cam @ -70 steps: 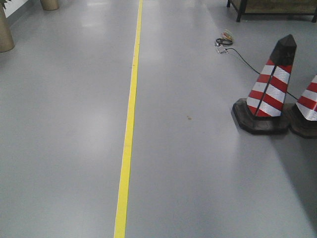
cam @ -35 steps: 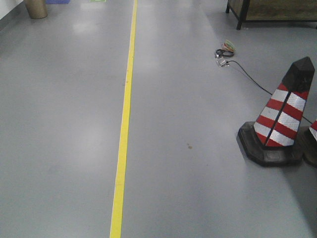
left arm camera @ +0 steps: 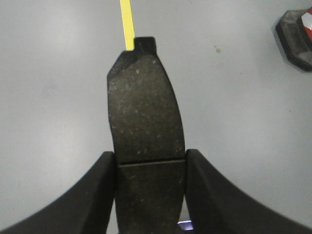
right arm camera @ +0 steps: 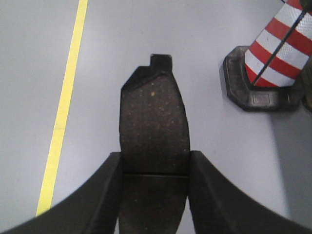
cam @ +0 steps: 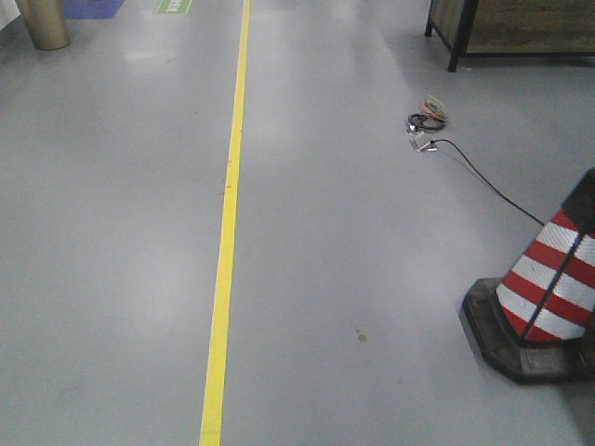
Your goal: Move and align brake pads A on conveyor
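The left gripper [left arm camera: 150, 158] has its jaws clamped on the left brake pad [left arm camera: 144, 107] and the right gripper [right arm camera: 155, 158] on the right brake pad [right arm camera: 153, 112], both over the grey floor [cam: 372, 279] (no conveyor in view). These 2 pads look stiff, dense and gritty, so gripping the long edges near the centre groove should hold without slipping

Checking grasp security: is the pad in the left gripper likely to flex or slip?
Probably stiff: the pad juts straight past the left gripper without sag. Its grainy face looks rough, so slipping seems unlikely. Flat, it shouldn't roll.
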Tool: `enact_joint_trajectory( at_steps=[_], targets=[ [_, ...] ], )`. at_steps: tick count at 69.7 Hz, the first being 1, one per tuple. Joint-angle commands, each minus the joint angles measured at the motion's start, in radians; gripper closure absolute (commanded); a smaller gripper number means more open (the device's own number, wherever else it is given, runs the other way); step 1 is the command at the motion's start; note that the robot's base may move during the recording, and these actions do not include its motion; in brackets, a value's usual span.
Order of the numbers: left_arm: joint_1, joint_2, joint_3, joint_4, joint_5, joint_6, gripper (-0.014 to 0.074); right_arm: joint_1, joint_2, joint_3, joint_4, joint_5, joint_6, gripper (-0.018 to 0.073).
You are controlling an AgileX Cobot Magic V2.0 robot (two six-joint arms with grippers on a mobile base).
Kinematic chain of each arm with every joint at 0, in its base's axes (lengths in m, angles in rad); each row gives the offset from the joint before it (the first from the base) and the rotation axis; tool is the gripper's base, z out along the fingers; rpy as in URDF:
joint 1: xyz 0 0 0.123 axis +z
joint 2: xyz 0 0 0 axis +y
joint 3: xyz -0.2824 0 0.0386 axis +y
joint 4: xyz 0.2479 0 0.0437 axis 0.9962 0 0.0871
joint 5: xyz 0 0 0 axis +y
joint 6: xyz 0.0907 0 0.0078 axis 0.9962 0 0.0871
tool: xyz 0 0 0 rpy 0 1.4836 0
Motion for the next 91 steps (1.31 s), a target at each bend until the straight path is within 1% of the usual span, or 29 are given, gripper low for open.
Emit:
enact_joint_trajectory(
  at_steps=[1, 91],
  targets=[
    [-0.002, 0.001, -0.026, -0.013, -0.071, -0.008, 0.0603, -0.003, -0.002, -0.029, -0.005, -0.073, 0.0, 0.0552],
    [-0.002, 0.0, -0.026, -0.013, -0.073, -0.008, 0.0603, -0.003, -0.002, -0.029, -0.006, -0.073, 0.0, 0.0552]
  ],
)
